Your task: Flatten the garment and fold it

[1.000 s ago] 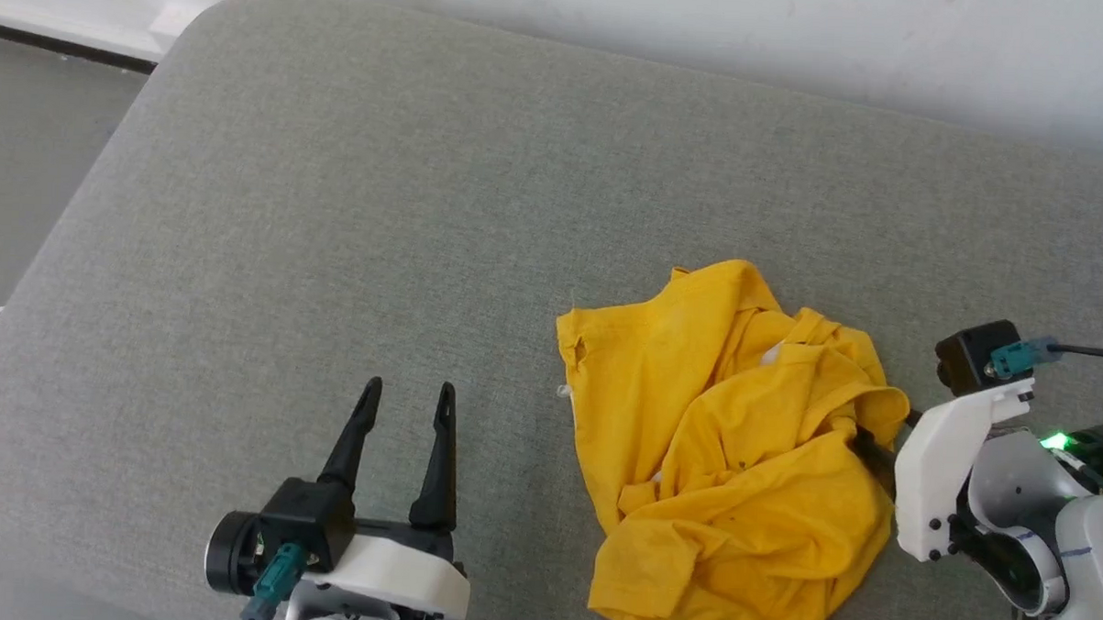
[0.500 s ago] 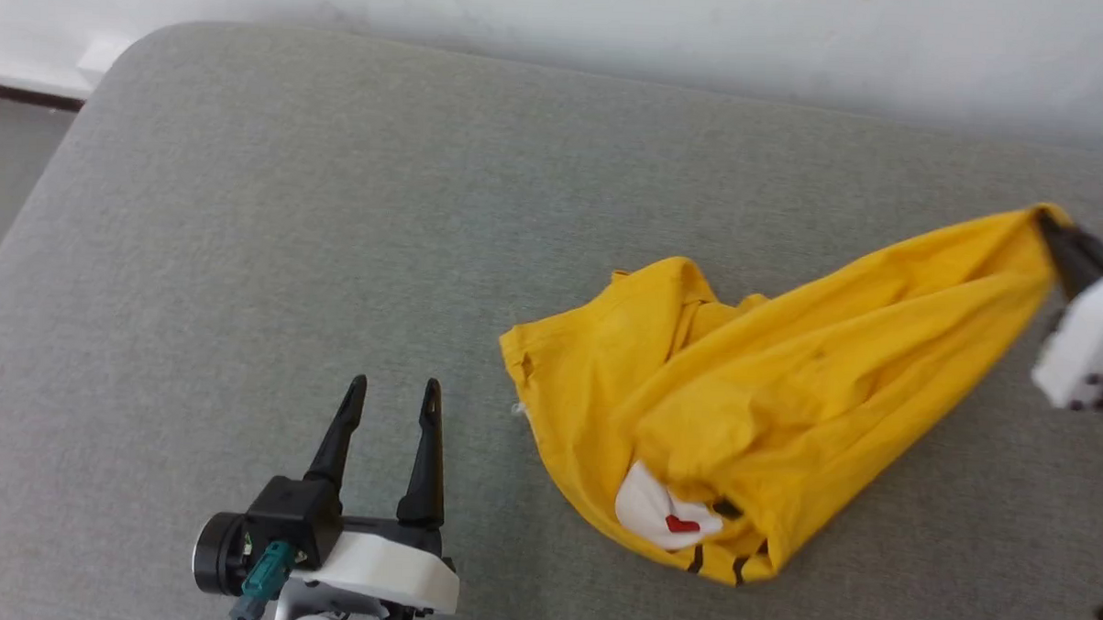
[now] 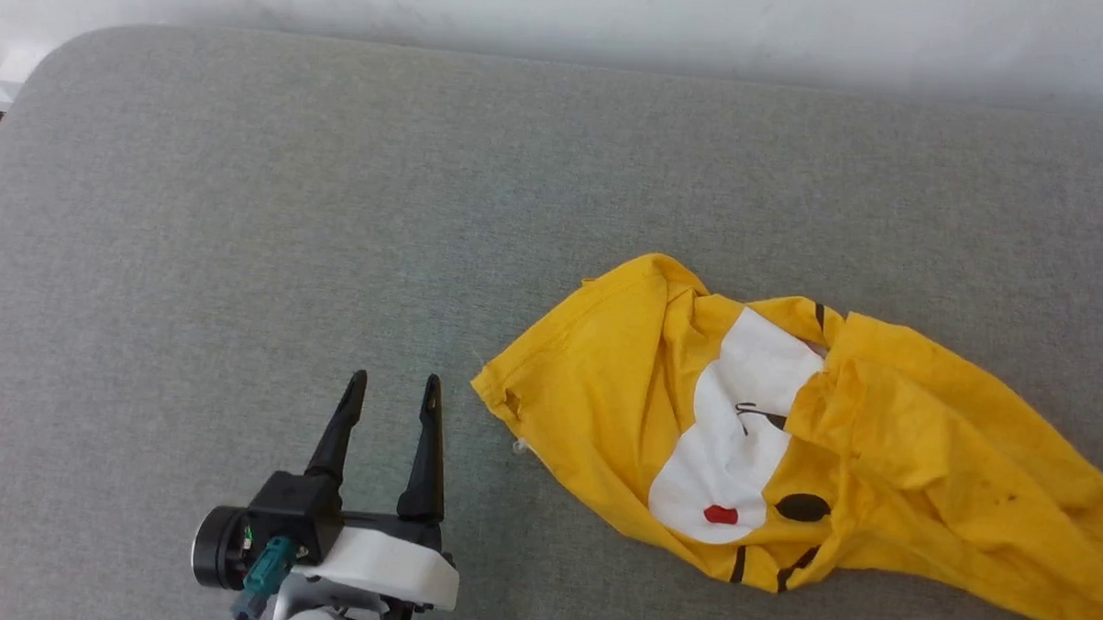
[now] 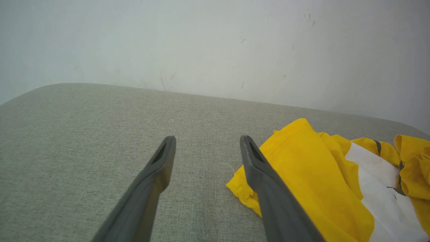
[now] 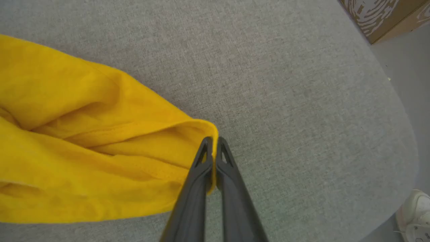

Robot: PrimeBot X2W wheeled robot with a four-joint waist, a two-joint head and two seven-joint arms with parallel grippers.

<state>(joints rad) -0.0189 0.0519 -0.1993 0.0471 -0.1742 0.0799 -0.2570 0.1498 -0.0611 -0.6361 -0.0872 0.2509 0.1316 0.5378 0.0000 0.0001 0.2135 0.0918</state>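
Note:
The garment [image 3: 785, 447], a bright yellow T-shirt, lies crumpled on the grey cushion [image 3: 335, 201], stretched toward the right edge of the head view. Its white face patch with a red dot and black marks faces up. My left gripper [image 3: 393, 387] stands open just left of the shirt's near corner, nothing between its fingers; in the left wrist view the garment [image 4: 319, 188] lies beside the right finger of the left gripper [image 4: 206, 141]. In the right wrist view my right gripper [image 5: 212, 141] is shut on a yellow edge of the garment [image 5: 84, 141] near the cushion's far end.
A white wall [image 3: 617, 19] runs behind the cushion. In the right wrist view a cardboard box [image 5: 386, 16] stands on the floor past the cushion's rounded end, and a white shoe [image 5: 413, 211] shows at the lower right corner.
My right gripper shut on the shirt's edge and pulled it out to the right, leaving the head view. The shirt unrolled and its printed face turned up. The head camera shifted.

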